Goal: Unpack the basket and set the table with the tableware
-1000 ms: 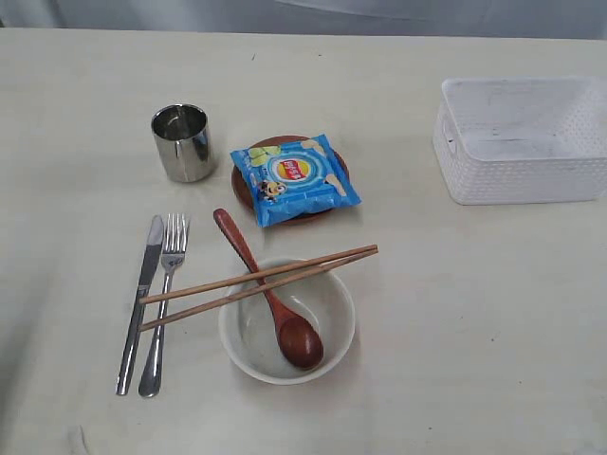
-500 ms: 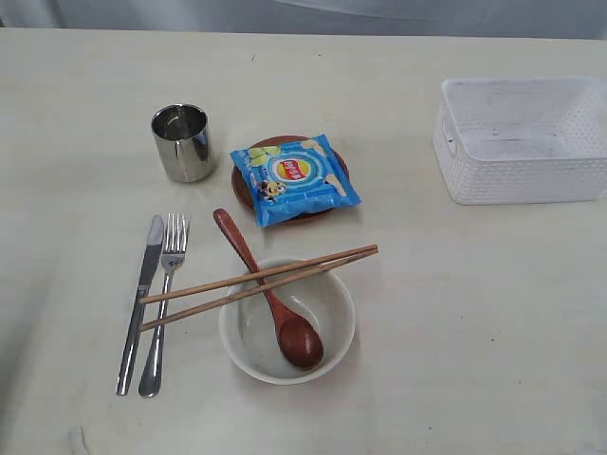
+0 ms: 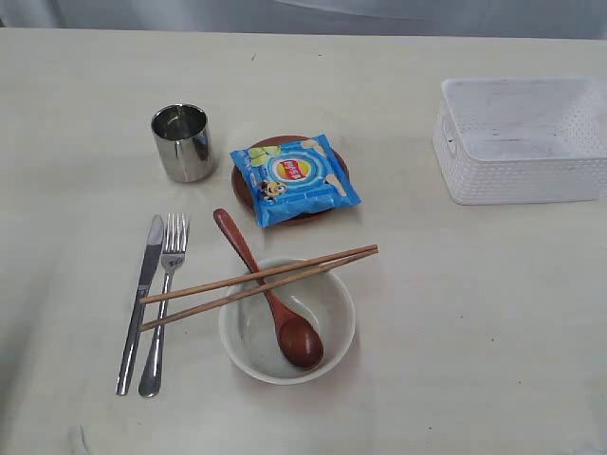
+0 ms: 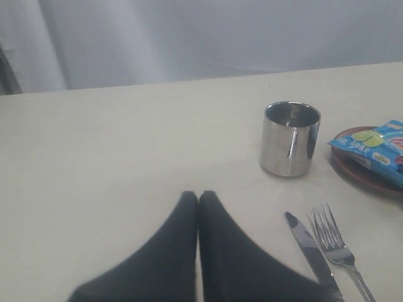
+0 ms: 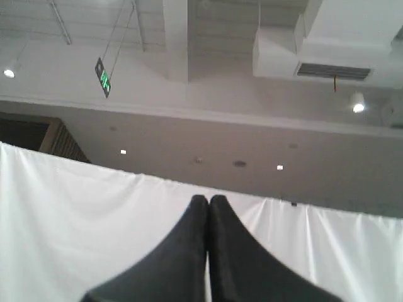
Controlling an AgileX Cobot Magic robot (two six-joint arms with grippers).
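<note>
The white lattice basket (image 3: 524, 139) stands empty at the right of the table (image 3: 455, 313). Left of centre are the steel cup (image 3: 182, 142), then the knife (image 3: 140, 301) and fork (image 3: 164, 299) side by side. The white bowl (image 3: 327, 332) holds the wooden spoon (image 3: 275, 303), and the chopsticks (image 3: 258, 282) lie across its rim. A blue snack packet (image 3: 296, 177) covers most of the brown plate (image 3: 242, 185). No gripper shows in the exterior view. My left gripper (image 4: 198, 196) is shut and empty, hovering short of the cup (image 4: 290, 139). My right gripper (image 5: 208, 200) is shut, pointing up at a curtain and ceiling.
The knife (image 4: 312, 255), the fork (image 4: 337, 245) and the plate's edge (image 4: 365, 170) also show in the left wrist view. A grey curtain hangs behind the table's far edge.
</note>
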